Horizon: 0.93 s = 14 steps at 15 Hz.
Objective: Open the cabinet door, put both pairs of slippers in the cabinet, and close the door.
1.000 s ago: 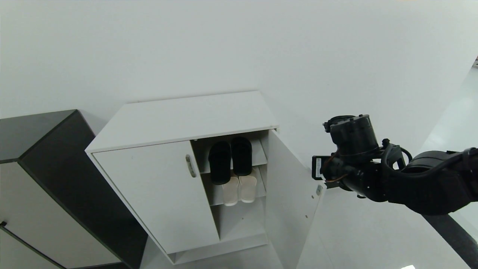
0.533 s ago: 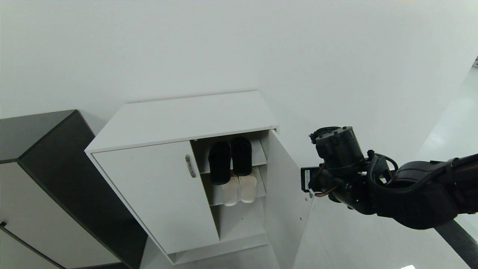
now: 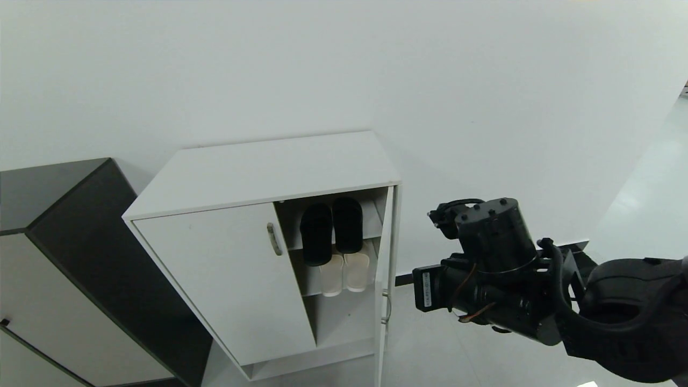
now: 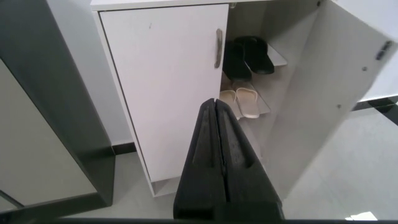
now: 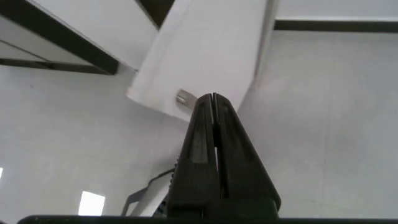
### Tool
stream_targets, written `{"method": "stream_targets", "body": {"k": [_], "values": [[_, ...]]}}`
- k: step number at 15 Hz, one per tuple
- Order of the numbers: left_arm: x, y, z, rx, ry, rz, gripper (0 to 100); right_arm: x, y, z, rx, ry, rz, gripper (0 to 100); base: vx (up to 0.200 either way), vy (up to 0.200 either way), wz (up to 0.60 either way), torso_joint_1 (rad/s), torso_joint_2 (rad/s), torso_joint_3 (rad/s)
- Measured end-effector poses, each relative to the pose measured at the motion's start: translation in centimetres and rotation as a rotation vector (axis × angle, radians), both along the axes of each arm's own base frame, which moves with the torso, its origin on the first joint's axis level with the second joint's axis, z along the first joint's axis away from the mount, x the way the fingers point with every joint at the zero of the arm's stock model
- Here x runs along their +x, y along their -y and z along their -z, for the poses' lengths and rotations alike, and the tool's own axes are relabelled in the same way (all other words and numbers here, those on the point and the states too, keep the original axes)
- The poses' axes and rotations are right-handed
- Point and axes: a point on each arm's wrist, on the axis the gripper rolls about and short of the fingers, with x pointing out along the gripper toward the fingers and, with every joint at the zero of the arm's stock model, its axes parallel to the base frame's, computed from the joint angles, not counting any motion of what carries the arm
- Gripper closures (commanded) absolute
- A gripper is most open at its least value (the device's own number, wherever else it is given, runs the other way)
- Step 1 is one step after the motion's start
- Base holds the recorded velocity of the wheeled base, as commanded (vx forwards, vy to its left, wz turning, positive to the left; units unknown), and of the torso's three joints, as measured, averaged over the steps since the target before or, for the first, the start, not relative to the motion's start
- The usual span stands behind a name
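The white cabinet (image 3: 258, 172) stands against the wall with its left door (image 3: 226, 279) closed. Its right door (image 3: 388, 269) is partly open and stands edge-on in the head view. Inside, black slippers (image 3: 330, 228) lie on the upper shelf and white slippers (image 3: 344, 273) on the shelf below. My right gripper (image 5: 214, 101) is shut and empty, its tip right at the door's outer face (image 5: 211, 50) beside the door's handle (image 5: 185, 97). My left gripper (image 4: 216, 104) is shut and empty, held low in front of the closed left door (image 4: 168, 81), apart from it.
A dark cabinet (image 3: 64, 226) stands directly left of the white one. A black baseboard (image 3: 403, 279) runs along the wall behind the open door. Open floor (image 3: 634, 215) lies to the right of my right arm (image 3: 494, 274).
My right arm has moved left and down. The right door has swung from wide open toward the cabinet and now stands edge-on. The slippers have not moved.
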Motion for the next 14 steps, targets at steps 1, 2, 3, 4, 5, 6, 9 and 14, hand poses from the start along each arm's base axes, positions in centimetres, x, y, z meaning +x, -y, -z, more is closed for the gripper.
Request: {"method": "stream_targets", "body": {"k": [1, 2, 3, 4, 5, 6, 9, 14], "values": [[0.0, 0.0, 0.0, 0.0, 0.0, 0.0, 100, -0.2, 0.1, 0.1, 0.0, 0.03, -0.024, 100, 0.0, 0.0, 0.0, 0.0, 0.0, 0.0], [0.0, 0.0, 0.0, 0.0, 0.0, 0.0, 100, -0.3, 0.3, 0.3, -0.004, 0.061, -0.043, 100, 0.0, 0.0, 0.0, 0.0, 0.0, 0.0], [0.0, 0.0, 0.0, 0.0, 0.0, 0.0, 100, -0.5, 0.4, 0.6, -0.003, 0.076, -0.051, 100, 0.0, 0.0, 0.0, 0.0, 0.0, 0.0], [0.0, 0.0, 0.0, 0.0, 0.0, 0.0, 100, -0.6, 0.6, 0.8, -0.005, 0.077, -0.051, 100, 0.0, 0.0, 0.0, 0.0, 0.0, 0.0], [0.0, 0.0, 0.0, 0.0, 0.0, 0.0, 100, -0.6, 0.6, 0.9, -0.009, 0.075, -0.053, 100, 0.0, 0.0, 0.0, 0.0, 0.0, 0.0], [0.0, 0.0, 0.0, 0.0, 0.0, 0.0, 100, -0.7, 0.6, 0.9, -0.01, 0.074, -0.054, 100, 0.0, 0.0, 0.0, 0.0, 0.0, 0.0], [0.0, 0.0, 0.0, 0.0, 0.0, 0.0, 100, -0.9, 0.6, 1.2, -0.02, 0.073, -0.077, 100, 0.0, 0.0, 0.0, 0.0, 0.0, 0.0], [0.0, 0.0, 0.0, 0.0, 0.0, 0.0, 100, -1.1, 0.7, 1.5, -0.033, 0.089, -0.099, 100, 0.0, 0.0, 0.48, 0.001, 0.0, 0.003]]}}
